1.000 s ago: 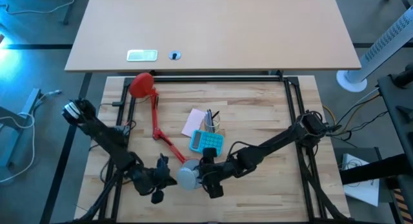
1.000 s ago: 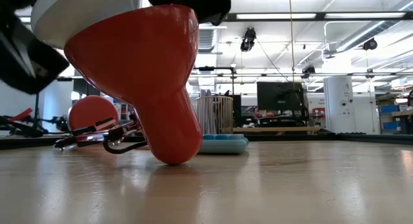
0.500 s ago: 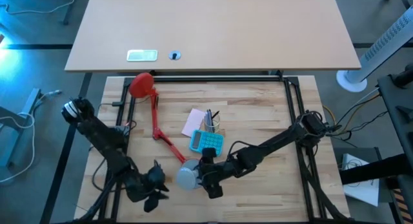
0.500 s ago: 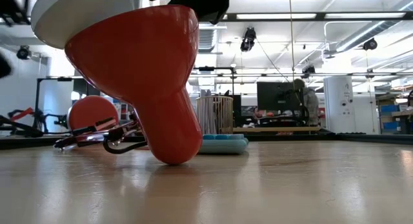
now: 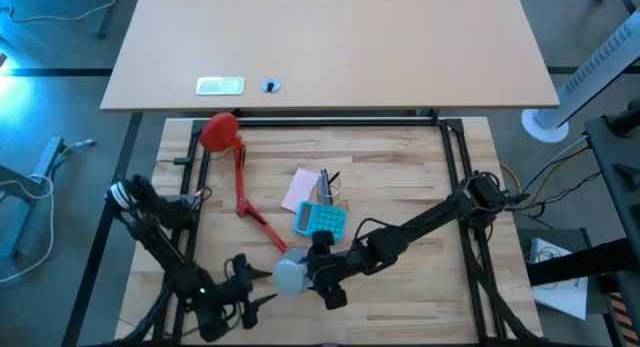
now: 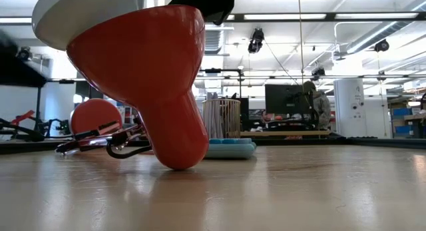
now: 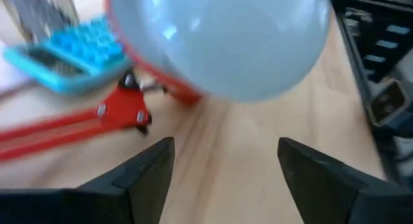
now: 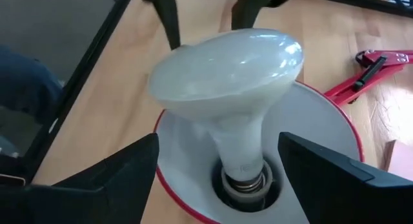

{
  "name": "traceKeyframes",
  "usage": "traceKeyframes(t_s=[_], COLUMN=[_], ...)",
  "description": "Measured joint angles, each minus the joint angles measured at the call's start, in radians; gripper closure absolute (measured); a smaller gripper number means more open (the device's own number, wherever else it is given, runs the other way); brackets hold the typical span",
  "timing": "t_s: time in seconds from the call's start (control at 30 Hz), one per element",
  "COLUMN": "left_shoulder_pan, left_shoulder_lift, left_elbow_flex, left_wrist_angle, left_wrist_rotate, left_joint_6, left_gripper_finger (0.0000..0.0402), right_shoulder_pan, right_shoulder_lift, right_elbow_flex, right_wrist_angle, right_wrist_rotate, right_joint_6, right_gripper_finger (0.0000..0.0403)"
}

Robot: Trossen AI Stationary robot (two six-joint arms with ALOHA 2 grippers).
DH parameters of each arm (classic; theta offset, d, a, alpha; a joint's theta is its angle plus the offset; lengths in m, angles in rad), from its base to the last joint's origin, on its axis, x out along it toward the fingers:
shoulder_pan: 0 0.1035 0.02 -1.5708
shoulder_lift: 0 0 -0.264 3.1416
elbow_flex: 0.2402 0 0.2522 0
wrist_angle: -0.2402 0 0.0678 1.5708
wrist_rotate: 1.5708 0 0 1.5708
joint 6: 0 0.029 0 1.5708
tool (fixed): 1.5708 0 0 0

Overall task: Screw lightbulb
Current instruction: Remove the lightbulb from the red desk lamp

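The white lightbulb stands in the socket of the red-rimmed lamp shade, its grey screw base down in the hole. In the low view the red shade is tilted, with its narrow end on the table. My right gripper is open, one finger on each side of the shade, at the table's near middle. My left gripper is open and stands back from the bulb's dome, to its left. My right gripper has its fingers spread wide beside the shade's rim. I cannot tell whether they touch it.
The lamp's red arm runs from the shade to its round red base at the far left. A blue calculator, a mesh pen cup and a pink notepad lie in the middle of the table.
My left gripper was already open and clear of the bulb's dome, and has turned and drawn back toward the table's left near corner. The bulb and the shade have stayed in place. My right gripper has kept its place beside the shade.
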State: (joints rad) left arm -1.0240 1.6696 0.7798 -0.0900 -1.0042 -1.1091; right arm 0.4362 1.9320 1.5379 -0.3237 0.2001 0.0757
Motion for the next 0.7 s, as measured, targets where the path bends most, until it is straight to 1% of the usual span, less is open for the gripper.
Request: traceKeyframes(t_s=[0.1,0.2,0.3,0.47,0.7], left_shoulder_pan=[0.028,0.051,0.062,0.064,0.066], left_shoulder_lift=[0.068,0.110,0.118,0.091,0.052], left_elbow_flex=[0.055,0.114,0.165,0.215,0.218], left_wrist_angle=[-0.009,-0.073,-0.201,-0.397,-0.407], left_wrist_rotate=[-0.025,-0.027,-0.031,-0.029,-0.056], left_joint_6=[0.092,0.126,0.105,-0.018,-0.020], left_gripper_finger=[0.0135,0.0135,0.0135,0.0135,0.0135], right_shoulder_pan=[0.000,-0.001,-0.006,-0.010,-0.015], right_shoulder_lift=[0.000,0.000,0.000,0.007,0.016], right_elbow_flex=[0.000,0.000,0.000,0.000,0.000], right_wrist_angle=[0.000,0.000,0.001,0.016,0.066], right_wrist_rotate=[-0.001,0.003,0.005,0.008,0.002], right_joint_6=[0.000,-0.005,-0.010,-0.038,-0.083], right_gripper_finger=[0.0089,0.0089,0.0093,0.0098,0.0100])
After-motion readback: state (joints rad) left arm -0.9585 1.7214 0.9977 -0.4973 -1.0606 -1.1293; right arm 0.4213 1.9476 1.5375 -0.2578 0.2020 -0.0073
